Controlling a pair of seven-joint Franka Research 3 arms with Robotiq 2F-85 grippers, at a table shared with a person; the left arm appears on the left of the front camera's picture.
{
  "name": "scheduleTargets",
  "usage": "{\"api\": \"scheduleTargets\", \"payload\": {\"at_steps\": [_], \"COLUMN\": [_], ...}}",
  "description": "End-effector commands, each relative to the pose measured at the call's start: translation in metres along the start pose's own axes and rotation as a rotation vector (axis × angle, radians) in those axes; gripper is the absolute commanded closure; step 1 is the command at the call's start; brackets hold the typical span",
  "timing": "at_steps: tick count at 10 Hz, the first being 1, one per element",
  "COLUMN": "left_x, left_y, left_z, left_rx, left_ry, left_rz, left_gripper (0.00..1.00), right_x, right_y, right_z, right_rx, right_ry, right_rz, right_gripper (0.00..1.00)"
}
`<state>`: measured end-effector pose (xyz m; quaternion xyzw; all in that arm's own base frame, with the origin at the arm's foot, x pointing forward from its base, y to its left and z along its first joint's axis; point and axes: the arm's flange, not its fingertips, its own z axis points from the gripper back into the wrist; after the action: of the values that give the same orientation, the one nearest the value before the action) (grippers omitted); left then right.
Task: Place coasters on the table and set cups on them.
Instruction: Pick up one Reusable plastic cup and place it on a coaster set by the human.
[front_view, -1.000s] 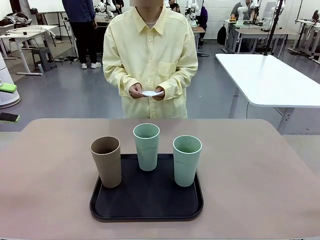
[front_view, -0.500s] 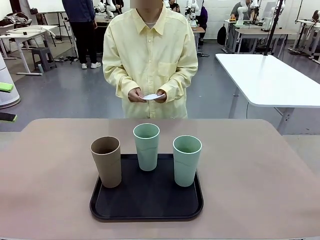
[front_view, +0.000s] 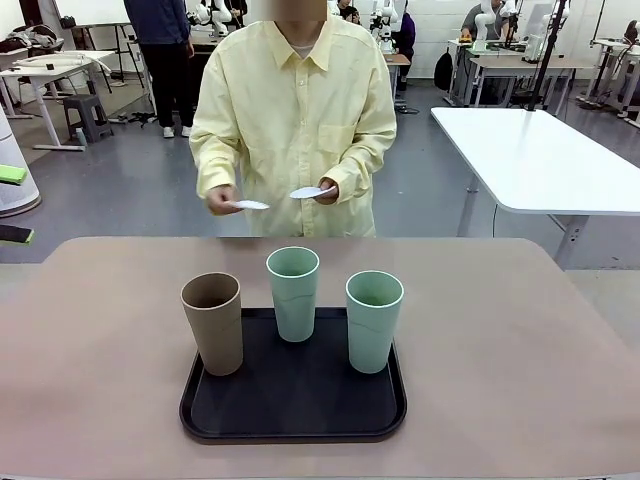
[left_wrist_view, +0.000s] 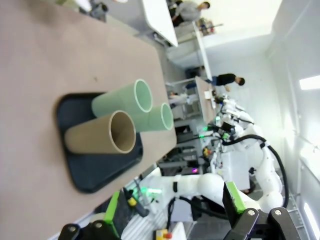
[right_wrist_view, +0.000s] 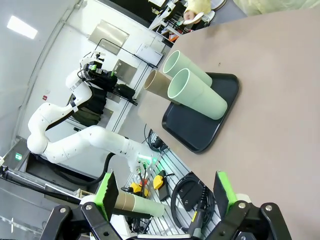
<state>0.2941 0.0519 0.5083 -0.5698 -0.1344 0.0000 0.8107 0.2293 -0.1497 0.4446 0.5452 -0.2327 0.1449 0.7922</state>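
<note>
Three cups stand upright on a black tray (front_view: 293, 405) on the beige table (front_view: 520, 350): a tan one (front_view: 212, 322) at the left, a mint one (front_view: 293, 293) at the back and a mint one (front_view: 374, 320) at the right. Across the table a person holds a white coaster (front_view: 250, 205) in one hand and another coaster (front_view: 310, 192) in the other, both above the far edge. My left gripper (left_wrist_view: 172, 210) is open and well back from the tan cup (left_wrist_view: 100, 135) and the mint cups (left_wrist_view: 122, 102). My right gripper (right_wrist_view: 165, 192) is open too, far from the cups (right_wrist_view: 197, 95).
A white-topped table (front_view: 540, 160) stands behind at the right. Bare beige tabletop lies on both sides of the tray (right_wrist_view: 200, 130) and between it and the person. Other people and benches are farther back in the room.
The person's hands, held together on the coasters at the chest, have parted. One hand has swung out to the picture's left with a coaster, the other keeps one.
</note>
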Motion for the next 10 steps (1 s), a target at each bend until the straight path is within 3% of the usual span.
{"api": "scheduleTargets", "payload": {"at_steps": [1,10], "left_x": [-0.0014,-0.0014], "left_y": [0.0027,0.0027], "left_z": [0.0030,0.0030], "left_rx": [-0.006,-0.006], "left_ry": [0.007,0.007], "left_rz": [-0.015,-0.015], "left_gripper": [0.00,0.00], "right_x": [0.0003,0.0003], "right_y": [0.0001,0.0001], "right_z": [0.0006,0.0006], "right_rx": [0.010,0.010], "right_ry": [-0.007,-0.007], "right_rz": [0.005,0.005], "right_gripper": [0.00,0.00]}}
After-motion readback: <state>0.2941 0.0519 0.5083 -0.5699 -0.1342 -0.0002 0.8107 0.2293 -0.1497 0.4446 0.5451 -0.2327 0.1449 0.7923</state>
